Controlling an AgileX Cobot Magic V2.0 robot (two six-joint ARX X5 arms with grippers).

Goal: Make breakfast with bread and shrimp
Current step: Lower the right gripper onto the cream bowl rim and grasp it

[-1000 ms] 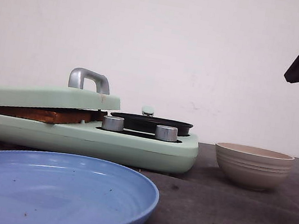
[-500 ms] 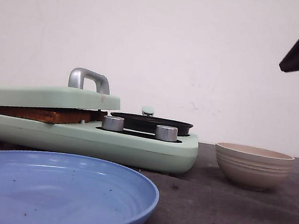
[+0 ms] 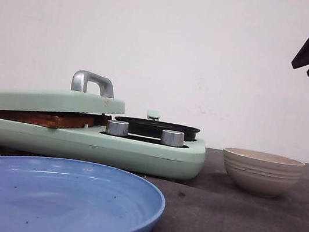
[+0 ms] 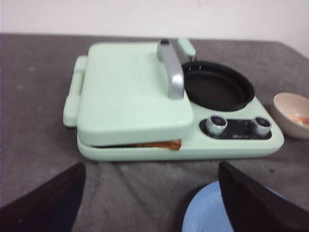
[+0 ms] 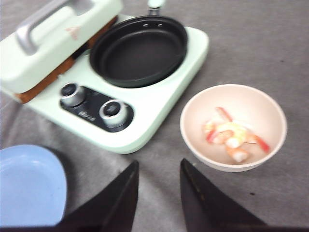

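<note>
- The bread sits inside the press, its toasted edge showing under the closed lid; judging by this, the toasting step is under way or finished.
- The shrimp lies in the bowl, which stands on the tabletop just beside the pan. That placing keeps the carry from bowl to pan short.
- The pan is bare, so cooking the shrimp looks like the step not yet done.
- The right end effector hangs high above the tabletop, near the bowl, its fingers a narrow gap apart and holding nothing. It seems poised to go down into the bowl.
- The left end effector faces the press from the near side, spread wide and empty, lined up roughly with the lid's handle.
- The plate waits at the front, probably for the finished food.
- The shrimp is small and curved, and the bowl wall is steep; a pinch could slip or nudge the bowl.
</note>
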